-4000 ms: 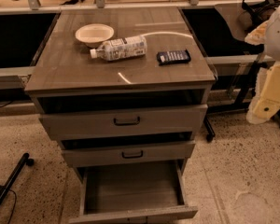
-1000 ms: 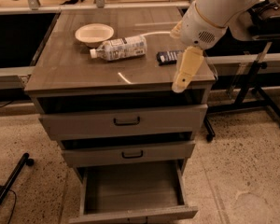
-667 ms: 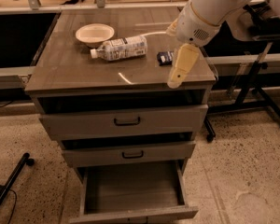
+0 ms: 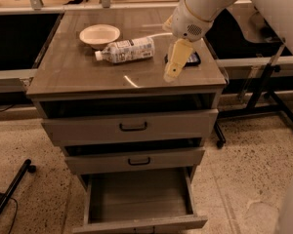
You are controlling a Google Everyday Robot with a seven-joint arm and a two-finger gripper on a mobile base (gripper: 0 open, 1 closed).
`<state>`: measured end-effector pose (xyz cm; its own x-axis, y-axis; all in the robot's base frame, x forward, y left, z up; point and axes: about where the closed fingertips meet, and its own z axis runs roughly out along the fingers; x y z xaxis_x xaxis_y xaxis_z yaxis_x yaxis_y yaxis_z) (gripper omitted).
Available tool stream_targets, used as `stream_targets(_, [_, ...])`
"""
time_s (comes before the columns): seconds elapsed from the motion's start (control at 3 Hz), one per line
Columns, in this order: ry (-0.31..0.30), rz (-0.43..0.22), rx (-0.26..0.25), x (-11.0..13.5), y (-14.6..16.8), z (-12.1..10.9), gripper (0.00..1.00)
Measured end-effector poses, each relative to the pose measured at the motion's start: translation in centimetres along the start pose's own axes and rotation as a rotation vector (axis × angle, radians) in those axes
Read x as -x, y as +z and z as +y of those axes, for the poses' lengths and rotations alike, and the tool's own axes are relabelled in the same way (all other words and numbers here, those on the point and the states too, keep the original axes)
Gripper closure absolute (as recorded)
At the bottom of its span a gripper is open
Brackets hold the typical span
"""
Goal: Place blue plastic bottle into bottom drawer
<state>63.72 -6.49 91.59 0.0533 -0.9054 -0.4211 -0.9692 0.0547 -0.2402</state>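
Note:
The blue plastic bottle [image 4: 126,49] lies on its side on the cabinet top [image 4: 78,74], white cap pointing left, just right of a pale bowl. My gripper [image 4: 172,74] hangs from the white arm over the right part of the top, a little right of the bottle and apart from it, holding nothing. The bottom drawer [image 4: 139,223] is pulled out and its inside [image 4: 136,196] looks bare.
A pale bowl [image 4: 100,34] sits at the back left of the top. A dark blue flat packet [image 4: 194,59] lies behind my gripper, partly hidden. The two upper drawers [image 4: 132,126] with black handles are slightly ajar. A black stand's legs [image 4: 278,113] are at the right.
My arm has come in from the right and moved left and forward over the cabinet top, closer to the bottle. The bottle, bowl and drawers have not moved.

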Motion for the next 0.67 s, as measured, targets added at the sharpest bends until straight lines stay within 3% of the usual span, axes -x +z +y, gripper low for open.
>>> stream_targets(0.67, [-0.032,-0.007,0.009,3.0,4.2,-2.6,0.00])
